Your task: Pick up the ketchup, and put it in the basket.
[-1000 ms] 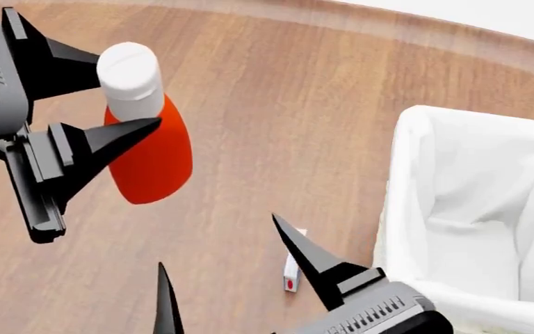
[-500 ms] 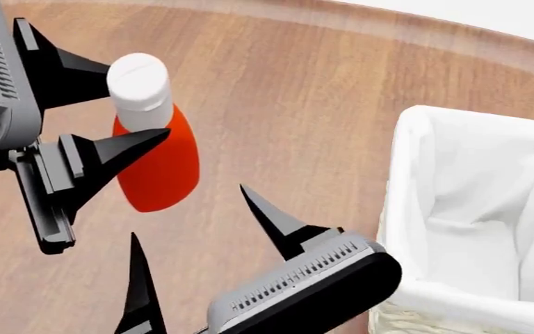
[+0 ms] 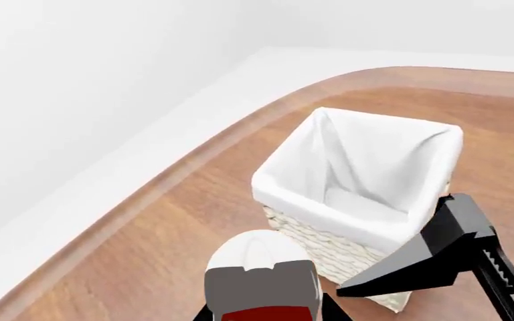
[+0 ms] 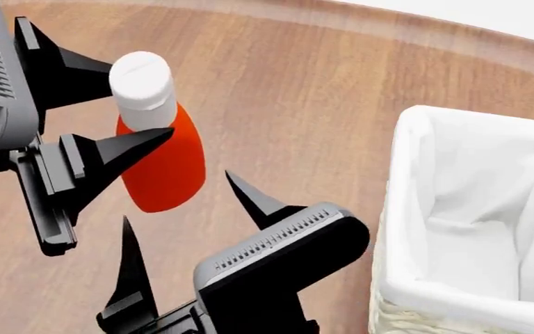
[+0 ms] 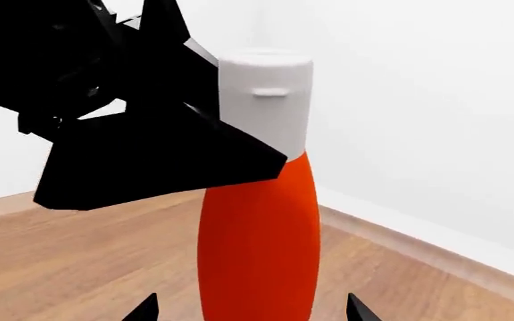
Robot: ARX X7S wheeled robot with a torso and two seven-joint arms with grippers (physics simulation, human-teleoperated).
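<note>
The ketchup [image 4: 163,163] is an orange-red squeeze bottle with a white cap [image 4: 142,80], standing upright at the left of the head view. My left gripper [image 4: 140,103] is shut on the ketchup at its neck, one black finger on each side just under the cap. In the left wrist view the cap [image 3: 262,274] fills the space between the jaws. My right gripper [image 4: 178,200] is open just in front of the ketchup [image 5: 259,227], its tips apart on either side and not touching it. The basket [image 4: 405,209], cream wicker with a white liner, stands at the right.
The round wooden table's far edge [image 4: 360,24] curves across the top of the head view, with a white floor beyond. In the left wrist view the basket [image 3: 286,194] lies ahead beyond the cap, and a right gripper finger [image 3: 417,267] crosses in front of its wicker wall.
My right gripper has risen and swung left toward the ketchup, now hiding a small white-and-red item on the table. The left gripper and ketchup have drifted slightly right.
</note>
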